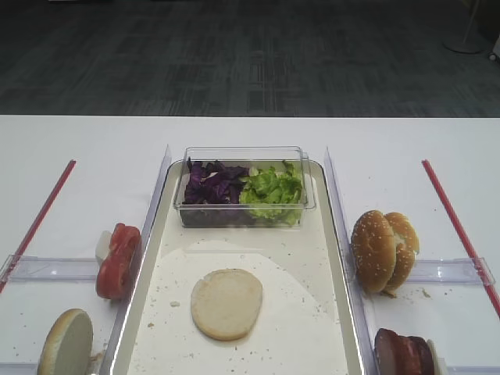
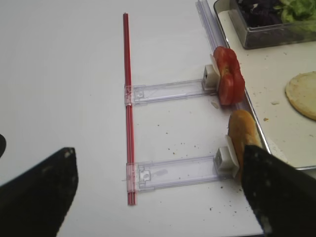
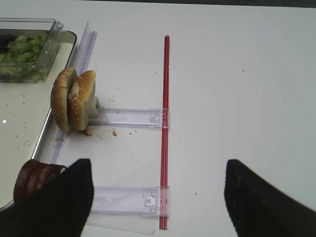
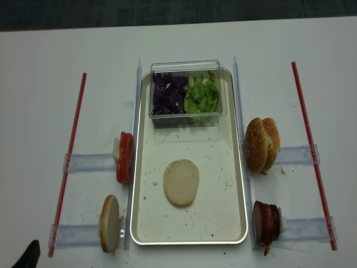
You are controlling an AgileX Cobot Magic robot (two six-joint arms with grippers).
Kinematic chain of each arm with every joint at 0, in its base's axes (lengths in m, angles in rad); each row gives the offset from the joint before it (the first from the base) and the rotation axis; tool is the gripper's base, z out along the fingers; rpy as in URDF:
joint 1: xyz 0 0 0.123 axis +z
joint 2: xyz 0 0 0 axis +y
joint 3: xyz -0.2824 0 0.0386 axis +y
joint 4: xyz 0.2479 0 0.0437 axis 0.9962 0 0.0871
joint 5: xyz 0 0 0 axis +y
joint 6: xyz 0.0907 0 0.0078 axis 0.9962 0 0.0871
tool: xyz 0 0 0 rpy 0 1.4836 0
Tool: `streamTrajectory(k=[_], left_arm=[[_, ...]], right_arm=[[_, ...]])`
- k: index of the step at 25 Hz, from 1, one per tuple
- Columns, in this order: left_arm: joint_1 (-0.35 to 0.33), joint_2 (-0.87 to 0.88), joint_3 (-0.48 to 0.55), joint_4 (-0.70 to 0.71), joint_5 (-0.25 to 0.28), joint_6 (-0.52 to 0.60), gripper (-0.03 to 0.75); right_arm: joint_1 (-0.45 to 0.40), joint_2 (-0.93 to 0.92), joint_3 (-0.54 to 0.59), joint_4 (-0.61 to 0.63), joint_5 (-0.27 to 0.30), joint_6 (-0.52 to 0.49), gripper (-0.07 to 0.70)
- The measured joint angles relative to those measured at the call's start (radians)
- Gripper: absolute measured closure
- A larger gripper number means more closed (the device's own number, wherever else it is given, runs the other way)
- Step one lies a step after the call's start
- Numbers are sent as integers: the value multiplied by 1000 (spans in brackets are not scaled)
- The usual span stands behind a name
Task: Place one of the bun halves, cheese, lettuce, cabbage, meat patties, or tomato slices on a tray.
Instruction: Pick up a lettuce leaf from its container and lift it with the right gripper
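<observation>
The long silver-rimmed tray lies in the middle of the table. One pale bun half lies flat on its floor. Sesame bun halves stand on edge right of the tray, with meat patties nearer me. To the tray's left stand tomato slices and another bun half. Purple cabbage and green lettuce fill a tub. No cheese shows. My right gripper hangs open, right of the patties. My left gripper is open and empty, beside the left bun half.
The clear plastic tub sits at the tray's far end. Red strips run along both sides of the table, joined to clear plastic rails that hold the food upright. Crumbs dot the tray floor.
</observation>
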Motion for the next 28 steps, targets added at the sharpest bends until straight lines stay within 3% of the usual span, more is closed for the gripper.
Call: streamTrajectory(k=[28], left_arm=[[0, 0, 0, 0, 0, 0, 98]], right_arm=[[0, 6, 0, 0, 0, -2, 61]])
